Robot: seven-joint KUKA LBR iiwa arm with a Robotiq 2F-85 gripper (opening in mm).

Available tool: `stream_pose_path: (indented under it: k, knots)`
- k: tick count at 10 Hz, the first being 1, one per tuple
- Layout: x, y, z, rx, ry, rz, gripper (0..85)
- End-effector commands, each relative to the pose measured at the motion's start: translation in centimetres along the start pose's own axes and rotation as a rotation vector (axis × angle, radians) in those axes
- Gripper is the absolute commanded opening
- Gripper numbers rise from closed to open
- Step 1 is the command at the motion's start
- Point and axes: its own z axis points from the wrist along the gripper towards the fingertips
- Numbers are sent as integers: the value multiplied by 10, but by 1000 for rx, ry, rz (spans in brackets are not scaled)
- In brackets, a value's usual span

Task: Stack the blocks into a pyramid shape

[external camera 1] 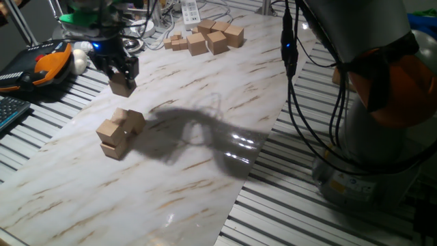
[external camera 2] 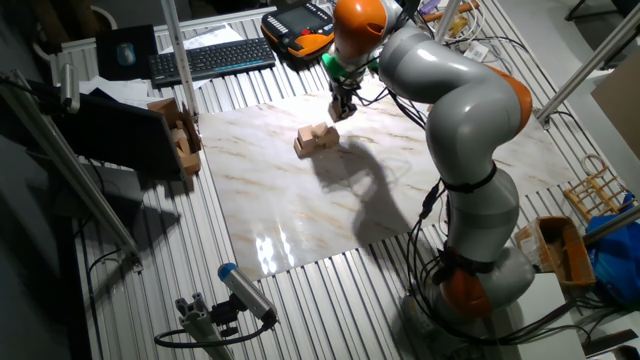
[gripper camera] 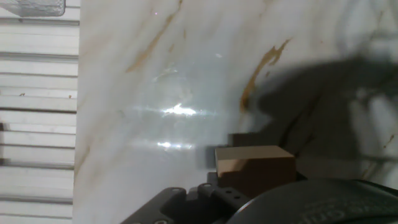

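Observation:
My gripper (external camera 1: 121,80) is shut on one tan wooden block (external camera 1: 122,85) and holds it in the air above the marble board, behind and slightly right of the heap. The pyramid heap (external camera 1: 117,132) is a small stepped cluster of tan blocks, about two layers high, at the board's left side. In the other fixed view the gripper (external camera 2: 334,111) hangs just behind the heap (external camera 2: 316,138). The hand view shows the held block (gripper camera: 255,164) at the bottom edge against the marble. How many blocks are in the heap is hard to tell.
A loose pile of several more wooden blocks (external camera 1: 205,37) lies at the board's far end. An orange teach pendant (external camera 1: 48,63) and a keyboard (external camera 1: 10,113) sit to the left. The arm's base (external camera 1: 382,109) and cables (external camera 1: 293,75) stand on the right.

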Motion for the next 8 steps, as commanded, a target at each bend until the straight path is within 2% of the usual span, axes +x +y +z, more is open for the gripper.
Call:
stream_pose_path:
  k: [1, 4, 8]
  knots:
    - [1, 1, 1, 1, -4, 3, 0]
    - [15, -3, -4, 14, -2, 31, 0]
    - [25, -4, -9, 18, 7, 42, 0]
